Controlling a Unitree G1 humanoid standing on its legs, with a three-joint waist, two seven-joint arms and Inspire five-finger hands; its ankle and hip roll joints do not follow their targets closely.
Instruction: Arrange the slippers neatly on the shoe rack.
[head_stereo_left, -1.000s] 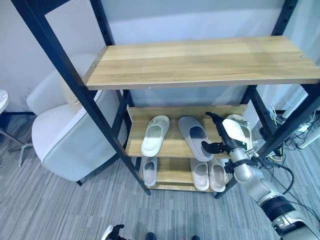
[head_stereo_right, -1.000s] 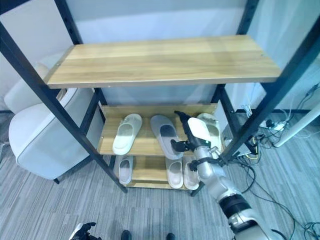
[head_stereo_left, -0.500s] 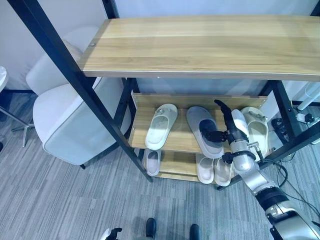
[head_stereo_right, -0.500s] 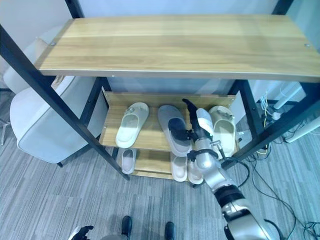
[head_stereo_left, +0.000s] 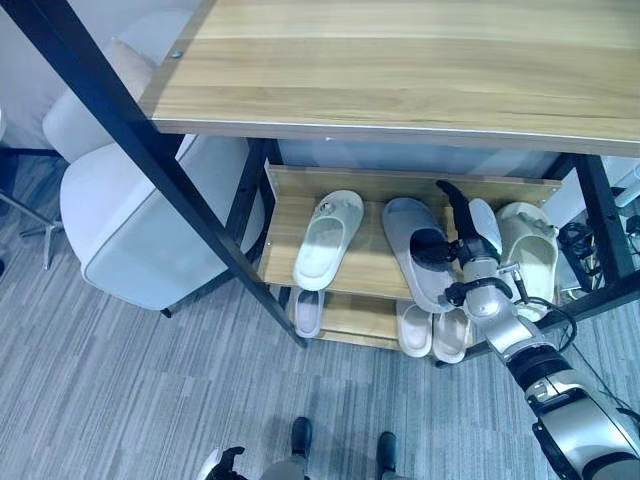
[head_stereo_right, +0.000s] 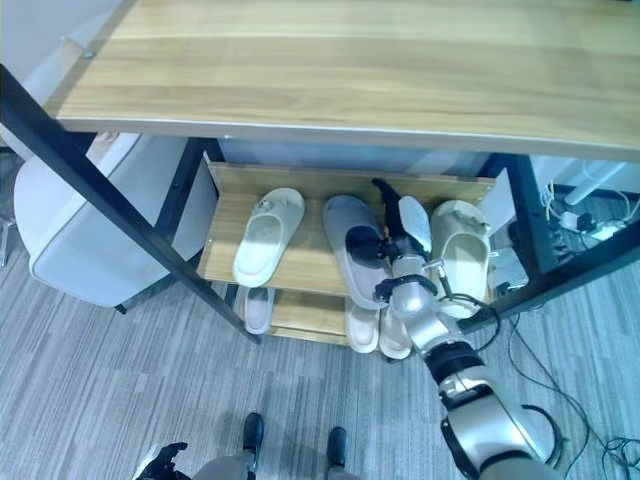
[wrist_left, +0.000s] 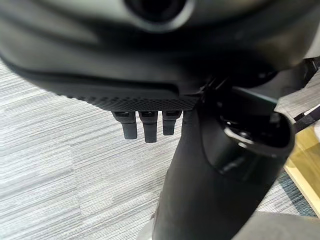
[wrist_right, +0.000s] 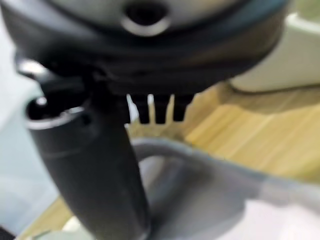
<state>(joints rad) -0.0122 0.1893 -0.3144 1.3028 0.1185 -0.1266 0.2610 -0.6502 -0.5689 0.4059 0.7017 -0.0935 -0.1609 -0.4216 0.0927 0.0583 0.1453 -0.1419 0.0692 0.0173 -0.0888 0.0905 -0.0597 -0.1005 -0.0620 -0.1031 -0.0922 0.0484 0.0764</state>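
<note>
A grey slipper (head_stereo_left: 408, 240) lies toes-forward in the middle of the rack's middle shelf (head_stereo_left: 368, 277). A white slipper (head_stereo_left: 328, 236) lies to its left and a cream slipper (head_stereo_left: 530, 250) to its right. My right hand (head_stereo_left: 471, 236) reaches in between the grey and cream slippers. Its fingers are straight and point to the shelf's back, and its thumb (wrist_right: 95, 165) rests in the grey slipper's (wrist_right: 200, 185) mouth. The hand is open. My left hand (wrist_left: 210, 175) hangs low over the carpet, open and holding nothing.
The lower shelf holds one small white slipper (head_stereo_left: 308, 312) at the left and a pale pair (head_stereo_left: 432, 331) at the right. The wide top shelf (head_stereo_left: 400, 70) overhangs the work. A black slanted post (head_stereo_left: 150, 170) crosses in front, and a white armchair (head_stereo_left: 130, 225) stands to the left.
The camera has tipped down and closer. My right hand has moved from over the cream slipper towards the grey one, and its thumb now sits in the grey slipper's mouth.
</note>
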